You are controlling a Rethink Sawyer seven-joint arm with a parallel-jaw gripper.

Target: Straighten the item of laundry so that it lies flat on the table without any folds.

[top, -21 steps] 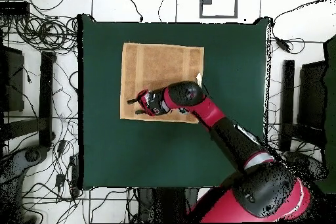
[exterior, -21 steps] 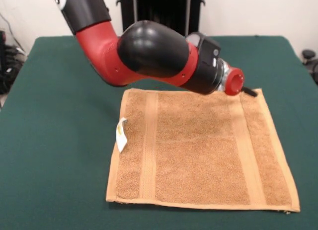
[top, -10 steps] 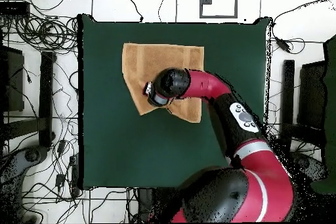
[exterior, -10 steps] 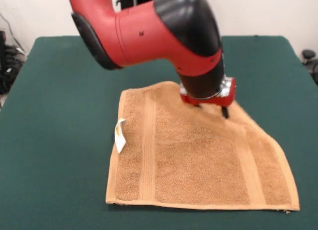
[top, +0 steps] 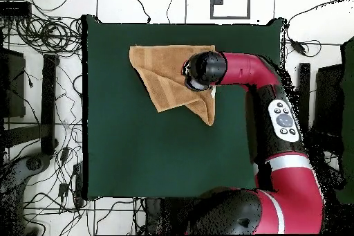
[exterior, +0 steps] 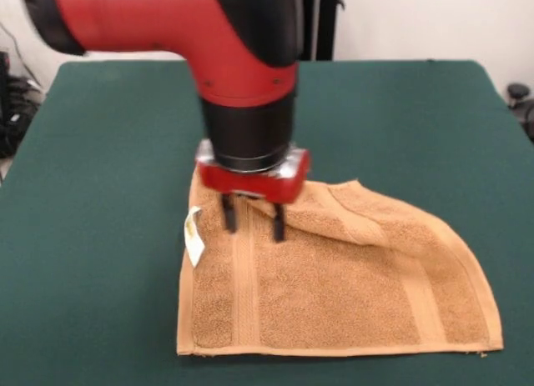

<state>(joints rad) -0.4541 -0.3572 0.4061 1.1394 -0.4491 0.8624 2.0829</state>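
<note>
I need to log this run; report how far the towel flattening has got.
Done: nothing yet; the near edge of the towel lies flat on the table. In hand: the open gripper stands over the towel's left band, beside a far corner folded over onto the towel. Left: unfold that corner so the towel lies flat.
</note>
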